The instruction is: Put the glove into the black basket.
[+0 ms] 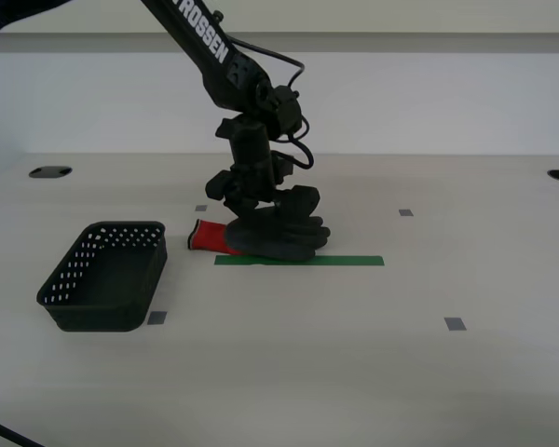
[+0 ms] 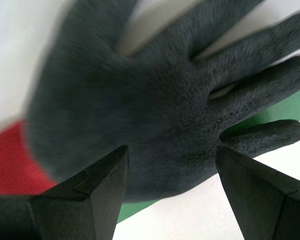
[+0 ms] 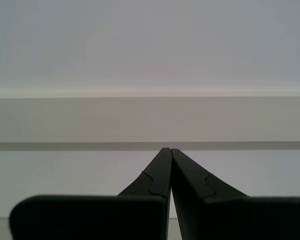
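The glove (image 1: 281,238) lies flat on the white table, its dark grey palm up and its red cuff toward the exterior view's left. It fills the second wrist view (image 2: 155,110). My second gripper (image 1: 265,212) (image 2: 171,150) is open, right over the glove's palm, with one finger on each side of it. I cannot tell if it touches. The black basket (image 1: 70,272) stands empty at the exterior view's left, apart from the glove. My first gripper (image 3: 166,150) is shut on nothing and faces a pale wall. It is out of the exterior view.
A green tape strip (image 1: 303,261) lies under the glove's near edge and shows in the second wrist view (image 2: 285,107). Small grey markers (image 1: 455,324) dot the table. Dark holes (image 1: 50,171) sit at the table's far corners.
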You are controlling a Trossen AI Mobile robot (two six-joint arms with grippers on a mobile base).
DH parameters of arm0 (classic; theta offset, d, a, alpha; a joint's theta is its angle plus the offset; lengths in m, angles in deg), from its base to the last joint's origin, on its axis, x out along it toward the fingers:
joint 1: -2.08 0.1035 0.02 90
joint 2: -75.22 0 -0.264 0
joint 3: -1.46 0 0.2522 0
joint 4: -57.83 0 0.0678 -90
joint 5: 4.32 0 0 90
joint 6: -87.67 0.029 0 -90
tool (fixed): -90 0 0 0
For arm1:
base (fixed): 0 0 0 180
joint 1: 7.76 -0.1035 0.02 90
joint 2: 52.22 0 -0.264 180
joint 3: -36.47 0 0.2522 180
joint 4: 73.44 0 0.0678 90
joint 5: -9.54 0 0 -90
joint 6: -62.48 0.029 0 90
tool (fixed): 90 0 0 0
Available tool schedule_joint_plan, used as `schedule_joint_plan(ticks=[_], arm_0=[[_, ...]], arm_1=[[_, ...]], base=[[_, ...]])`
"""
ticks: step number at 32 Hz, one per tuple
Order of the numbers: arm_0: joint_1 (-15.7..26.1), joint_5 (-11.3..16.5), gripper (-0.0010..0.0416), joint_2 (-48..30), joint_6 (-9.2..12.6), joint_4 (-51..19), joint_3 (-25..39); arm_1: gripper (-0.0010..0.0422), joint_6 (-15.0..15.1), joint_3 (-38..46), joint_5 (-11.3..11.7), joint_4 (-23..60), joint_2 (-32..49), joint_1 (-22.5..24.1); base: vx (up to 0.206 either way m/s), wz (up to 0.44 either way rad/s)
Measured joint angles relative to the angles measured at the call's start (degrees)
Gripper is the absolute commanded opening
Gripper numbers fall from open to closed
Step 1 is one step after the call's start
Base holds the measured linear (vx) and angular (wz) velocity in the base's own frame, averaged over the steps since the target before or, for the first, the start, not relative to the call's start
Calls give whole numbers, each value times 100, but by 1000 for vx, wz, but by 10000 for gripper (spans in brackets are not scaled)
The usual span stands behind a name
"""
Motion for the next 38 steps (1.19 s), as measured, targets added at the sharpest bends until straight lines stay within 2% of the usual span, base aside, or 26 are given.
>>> schedule_joint_plan(ticks=[10, 14, 16, 17, 20, 21, 22, 28, 32, 34, 36, 38], arm_0=[[4, 0, 1, 0, 2, -44, 0], [7, 0, 1, 0, 2, -72, 0], [7, 0, 0, 0, 2, -72, 0], [4, 0, 1, 0, 2, -70, 0], [7, 0, 1, 0, 2, -72, 0], [7, 0, 1, 0, 2, -72, 0], [7, 0, 1, 0, 2, -72, 0], [9, 0, 1, 0, 2, -72, 0], [0, 0, 1, 0, 2, -90, 0], [7, 0, 1, 0, 2, -98, 0], [4, 0, 1, 0, 2, -116, 0], [2, 0, 1, 0, 2, -122, 0]], arm_1=[[235, -103, 970, 24, 643, 859, 201], [220, -79, 1132, 195, 846, 940, 262], [184, -109, 1147, 216, 861, 940, 262], [117, -162, 1169, 214, 883, 944, 262], [-9, -151, 1176, 177, 984, 942, 267], [6, -122, 1178, 87, 1040, 942, 267], [0, -105, 1174, 48, 1049, 942, 267], [-2, 74, 1154, 37, 1169, 774, 267], [-2, 216, 1178, 136, 1198, 208, 256], [-2, 249, 1158, 111, 1143, -31, 245], [-2, 291, 1172, 267, 1211, -407, 232], [-2, 302, 1128, 273, 1259, -708, 225]], base=[[0, 0], [0, 0], [0, 0], [0, 0], [0, 0], [0, 0], [0, 0], [0, 0], [0, 0], [0, 0], [0, 0], [0, 0]])
